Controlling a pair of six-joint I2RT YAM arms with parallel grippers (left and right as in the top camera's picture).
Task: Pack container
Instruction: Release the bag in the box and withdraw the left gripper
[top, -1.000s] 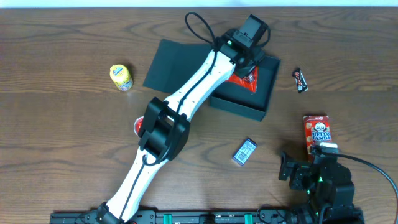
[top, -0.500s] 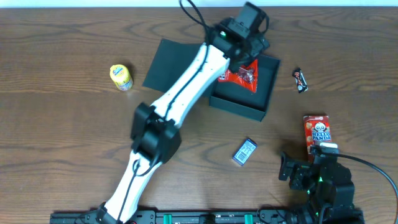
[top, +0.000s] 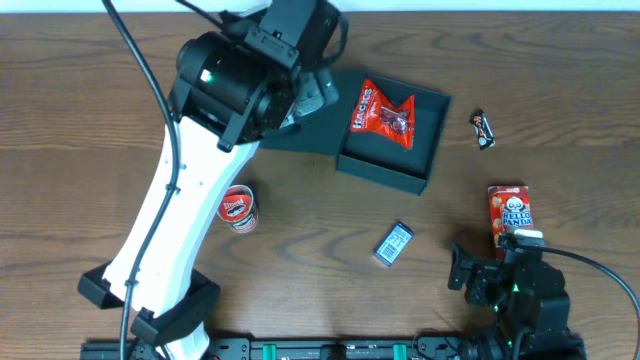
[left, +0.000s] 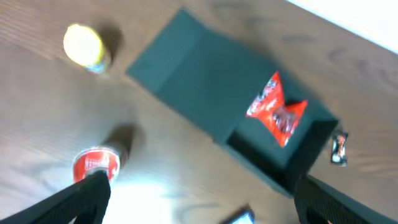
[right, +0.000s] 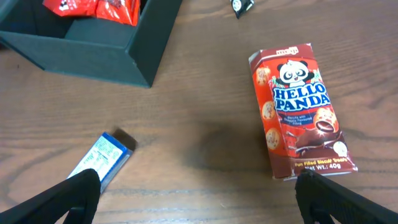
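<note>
Wooden table (top: 80, 120) is carrying container (top: 425, 150) with red packet (top: 385, 112) inside; left arm (top: 170, 230) is blocking its lid (left: 186, 68); Hello Panda box (top: 510, 212), red can (top: 238, 208), blue pack (top: 393, 243) are lying nearby; left gripper (left: 202, 190) and right gripper (right: 196, 186) are gaping, empty.

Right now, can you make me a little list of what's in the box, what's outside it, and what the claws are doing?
container: lid open, lying flat
inside: one red snack bag
outside: Hello Panda box, blue-white pack, red-and-white can, yellow can, black candy
left claw: open, empty, high above everything
right claw: open, empty, low beside the Hello Panda box
</note>
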